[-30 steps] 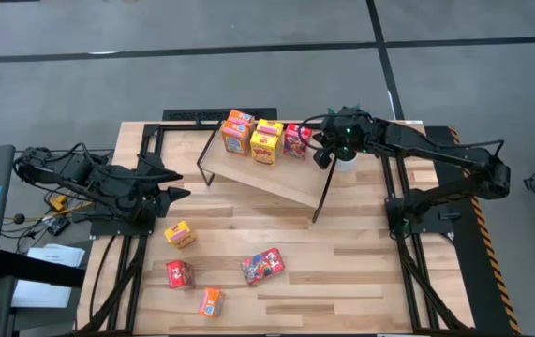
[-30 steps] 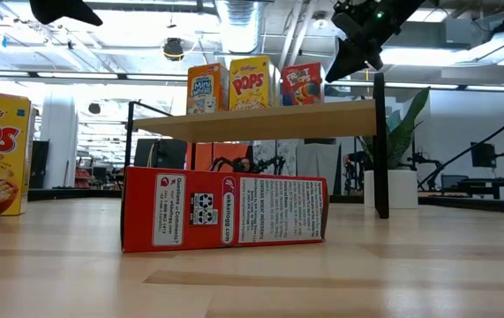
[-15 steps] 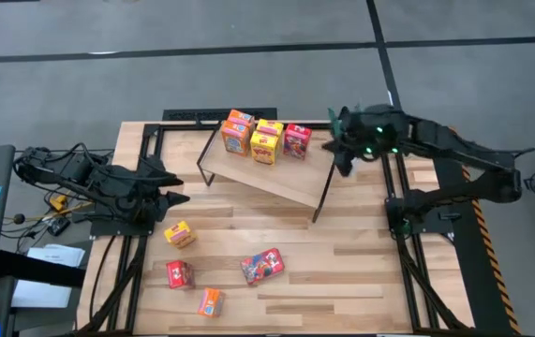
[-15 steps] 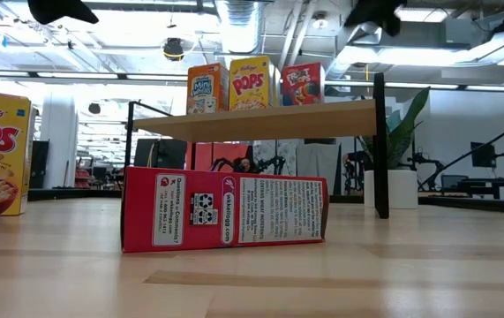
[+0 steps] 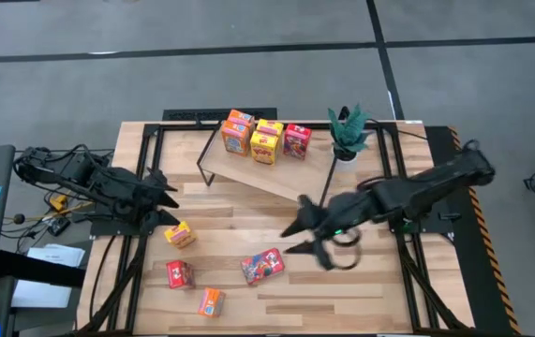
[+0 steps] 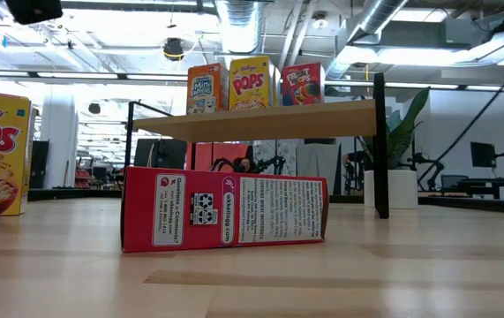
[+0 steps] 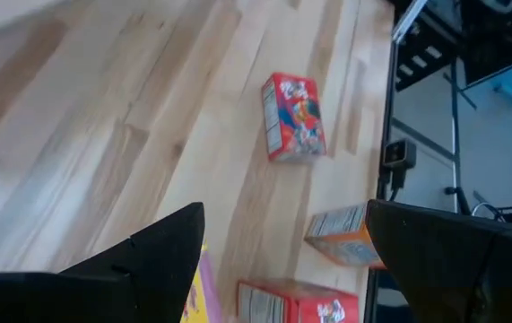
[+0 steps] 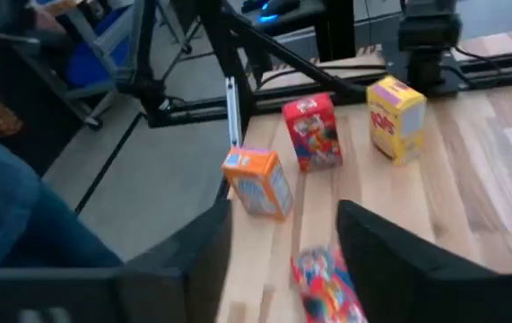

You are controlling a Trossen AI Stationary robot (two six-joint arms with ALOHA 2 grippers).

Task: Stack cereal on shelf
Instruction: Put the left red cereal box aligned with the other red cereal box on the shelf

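Five small cardboard cereal boxes (image 5: 265, 140) are standing on the light-wood black-legged shelf (image 5: 276, 178) at 12 o'clock; four more (image 5: 262, 266) are lying on the plank tabletop (image 5: 361, 290) toward 7 o'clock. Right gripper (image 5: 297, 238) is hovering just beside them, jaws spread and empty. Left gripper (image 5: 169, 194) is waiting at 9 o'clock, jaws spread.

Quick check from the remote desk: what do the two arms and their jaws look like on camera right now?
Both arms are dark, jointed links. The left gripper has tapered black jaws, and black cables bundle behind its arm. The right gripper matches, with a black cable loop under its wrist. No markings are legible.
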